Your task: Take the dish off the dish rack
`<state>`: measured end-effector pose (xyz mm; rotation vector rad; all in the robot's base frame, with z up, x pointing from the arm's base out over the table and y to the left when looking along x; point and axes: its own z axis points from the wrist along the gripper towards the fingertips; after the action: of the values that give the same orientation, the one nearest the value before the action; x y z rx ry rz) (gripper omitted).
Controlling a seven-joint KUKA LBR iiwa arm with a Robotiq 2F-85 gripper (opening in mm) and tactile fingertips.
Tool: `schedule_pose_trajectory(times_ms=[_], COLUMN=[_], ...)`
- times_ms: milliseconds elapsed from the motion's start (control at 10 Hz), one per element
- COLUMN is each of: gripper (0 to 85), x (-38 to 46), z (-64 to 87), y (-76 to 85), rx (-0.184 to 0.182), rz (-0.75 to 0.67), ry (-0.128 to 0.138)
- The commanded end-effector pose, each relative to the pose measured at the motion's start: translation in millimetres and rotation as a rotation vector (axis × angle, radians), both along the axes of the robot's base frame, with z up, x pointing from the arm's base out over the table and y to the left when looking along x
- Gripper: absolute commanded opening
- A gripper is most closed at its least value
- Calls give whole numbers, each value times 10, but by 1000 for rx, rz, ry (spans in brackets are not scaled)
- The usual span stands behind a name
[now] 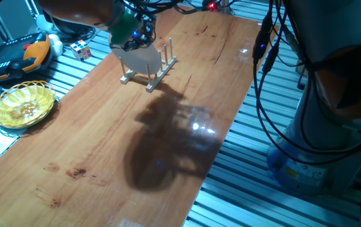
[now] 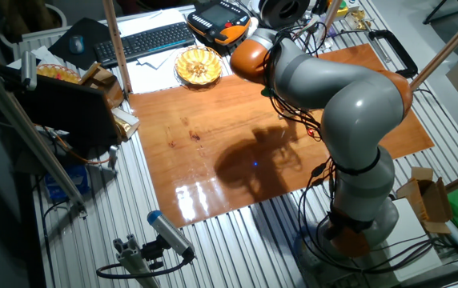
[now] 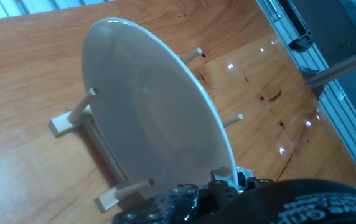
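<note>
The white dish (image 3: 153,118) stands on edge between the wooden dish rack's (image 3: 81,121) pegs, the gripper (image 1: 133,39) at its rim, apparently for lifting; whether the jaws grip cannot be told.

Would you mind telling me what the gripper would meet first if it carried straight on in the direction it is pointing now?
Most likely the dish: in the hand view its rim sits right at the gripper, standing on edge between the pegs of the dish rack. Whether they already touch cannot be told, since depth is unclear.
</note>
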<state>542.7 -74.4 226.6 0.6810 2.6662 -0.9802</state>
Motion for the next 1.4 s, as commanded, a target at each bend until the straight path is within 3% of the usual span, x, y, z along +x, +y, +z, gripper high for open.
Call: schedule_pose_trajectory(times_ms=[0,800,1300], gripper=[7,10,10], x=[-9,19,24], z=[10,56,53], y=[1,104,106], rx=[-8,-44,-21], rz=[5,-1,30], ry=[-1,6,8])
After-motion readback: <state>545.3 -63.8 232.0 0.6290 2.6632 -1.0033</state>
